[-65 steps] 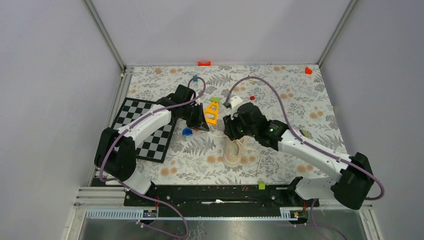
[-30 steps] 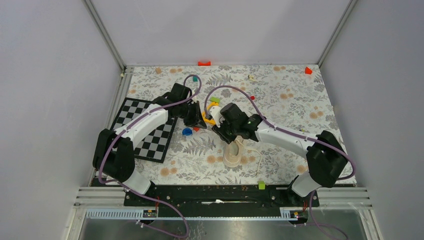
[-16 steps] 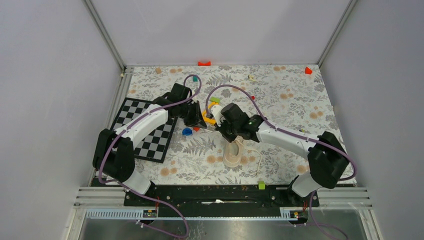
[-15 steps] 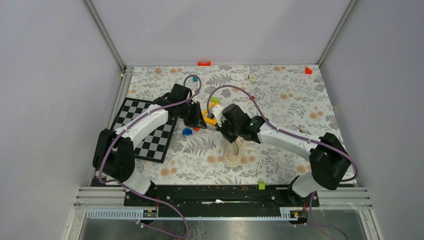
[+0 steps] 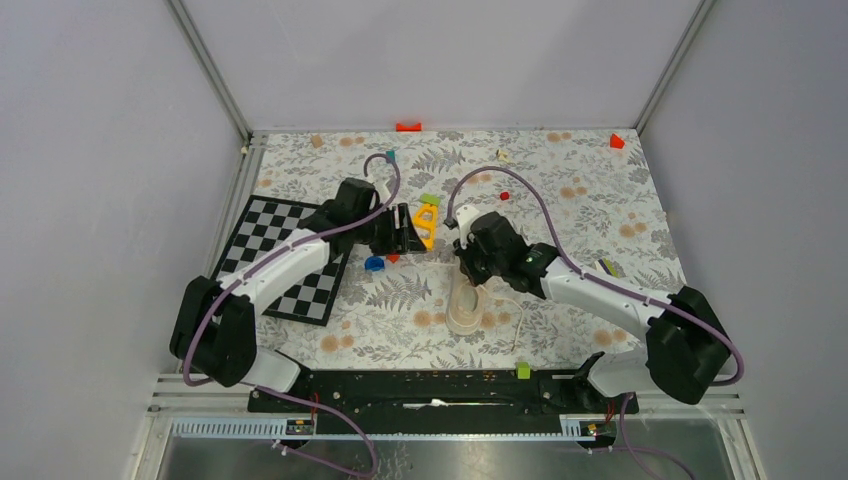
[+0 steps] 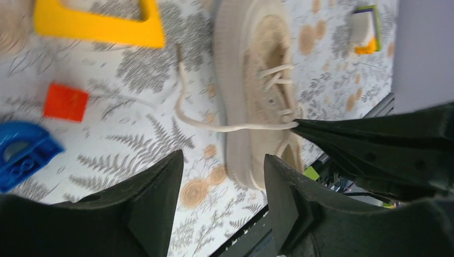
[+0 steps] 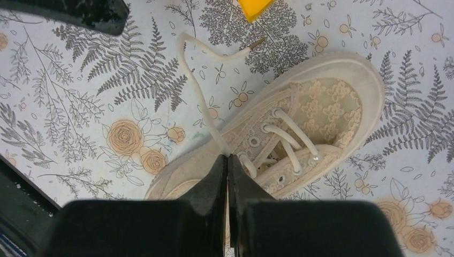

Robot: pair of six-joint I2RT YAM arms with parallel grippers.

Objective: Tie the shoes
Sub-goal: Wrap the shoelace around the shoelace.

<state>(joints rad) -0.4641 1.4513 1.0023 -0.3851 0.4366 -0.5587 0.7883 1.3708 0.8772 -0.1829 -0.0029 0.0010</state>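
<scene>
The shoe is a cream low-top sneaker lying on the floral table, toe away from the near edge. In the right wrist view the shoe is untied. A loose cream lace runs from the table up to my right gripper, which is shut on it just above the eyelets. In the top view that right gripper hangs over the shoe's opening. My left gripper stands open with nothing between its fingers, left of the shoe and behind the lace. From above, the left gripper is beside the yellow piece.
A yellow triangle frame, a blue piece and a small red block lie close to the left gripper. The checkerboard is under the left arm. A second lace end trails right of the shoe. A green block sits at the near edge.
The right gripper has shut on the lace and drawn back to the right over the shoe. The left gripper has opened, let the lace go and shifted slightly.
</scene>
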